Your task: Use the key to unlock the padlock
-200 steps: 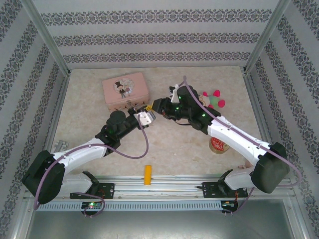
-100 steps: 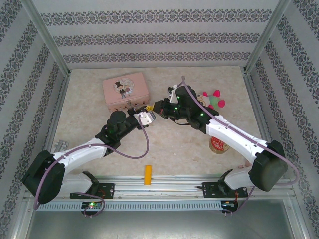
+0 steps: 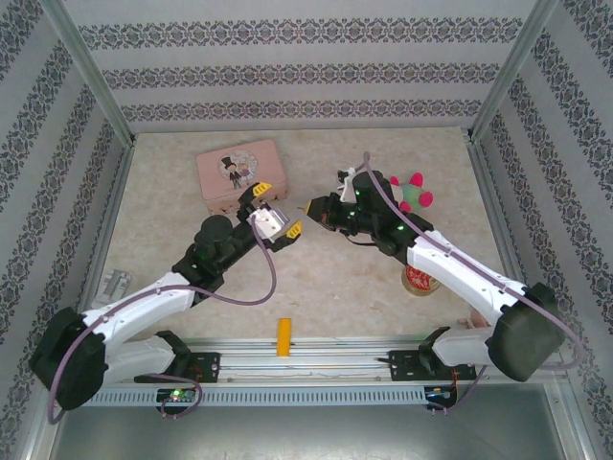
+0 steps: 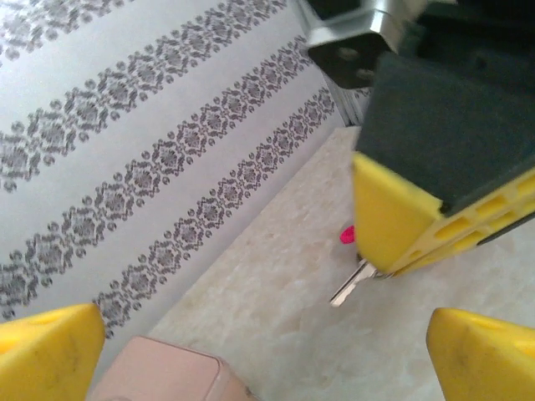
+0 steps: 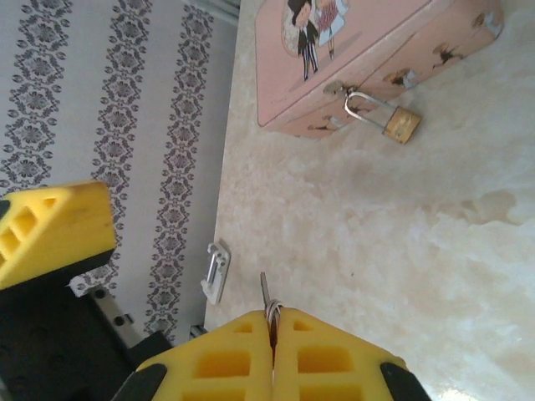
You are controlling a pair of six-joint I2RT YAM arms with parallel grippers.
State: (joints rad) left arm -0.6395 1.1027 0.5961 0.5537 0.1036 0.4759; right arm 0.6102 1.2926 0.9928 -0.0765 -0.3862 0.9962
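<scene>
right gripper (image 5: 272,330) pinches key (image 5: 264,288) | left gripper (image 3: 276,212) spread apart (empty) | padlock (image 5: 399,123) at 1 o'clock of key, on tin (image 5: 351,50) | tip: align blade with keyhole, advance slowly

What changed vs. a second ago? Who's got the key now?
The left end effector, shut before, has opened wide. The right end effector has closed on the key and shifted slightly right, so it looks like a handover. The padlock still hangs on the pink tin, which has not moved.
</scene>
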